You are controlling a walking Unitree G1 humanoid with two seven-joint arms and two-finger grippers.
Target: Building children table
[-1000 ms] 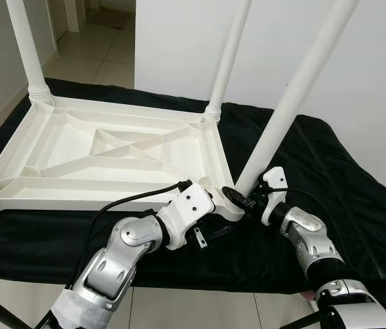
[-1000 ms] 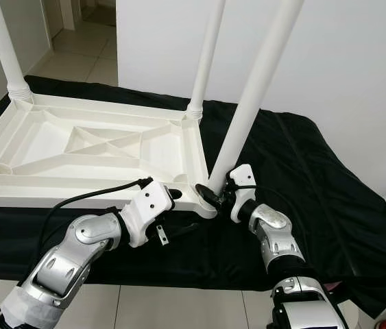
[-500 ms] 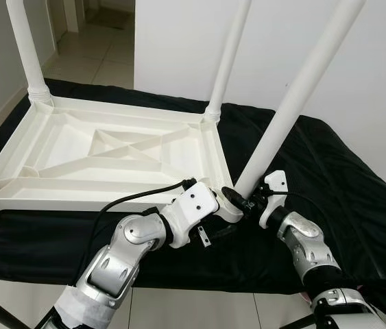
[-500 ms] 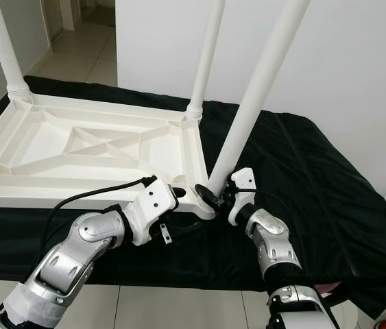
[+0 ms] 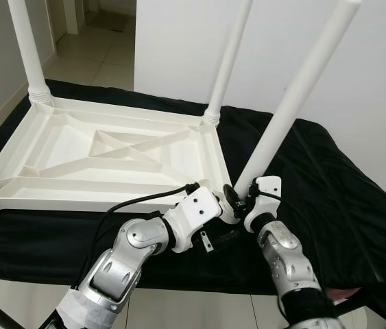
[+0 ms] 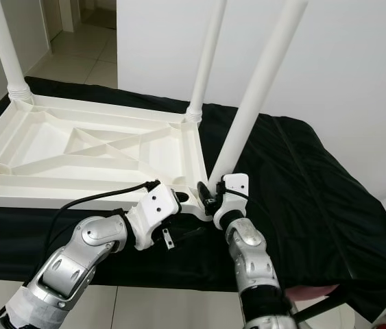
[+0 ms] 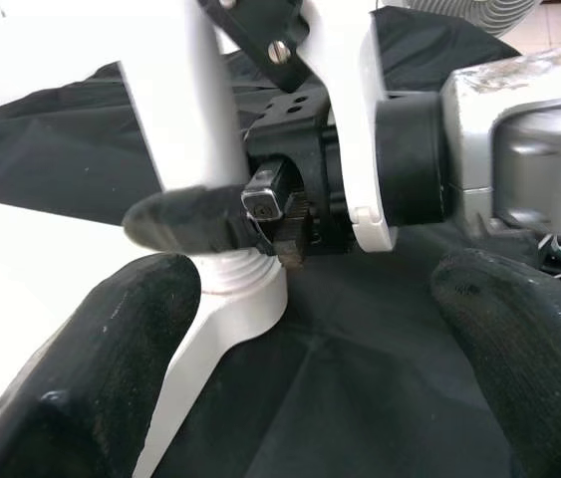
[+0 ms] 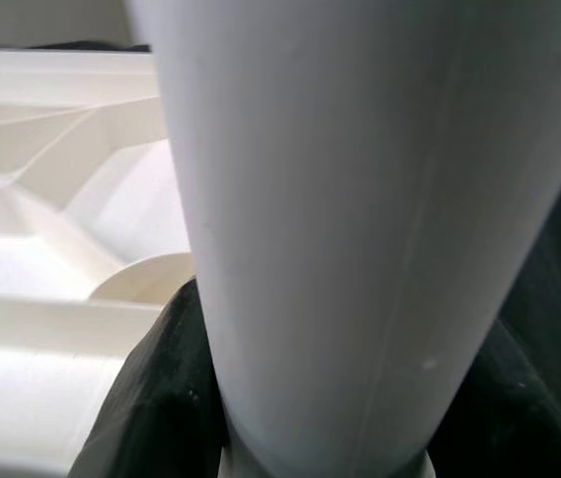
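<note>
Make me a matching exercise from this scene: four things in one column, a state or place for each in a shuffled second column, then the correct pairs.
Column one:
1. tabletop
2. tilted leg
3. black cloth
4. left gripper

Column two:
A. fingers apart, by the near corner socket
B. spread under the whole job
C. lying upside down, ribs showing
D. leaning, gripped near its base by the right gripper

Pairs: 1-C, 2-D, 3-B, 4-A
</note>
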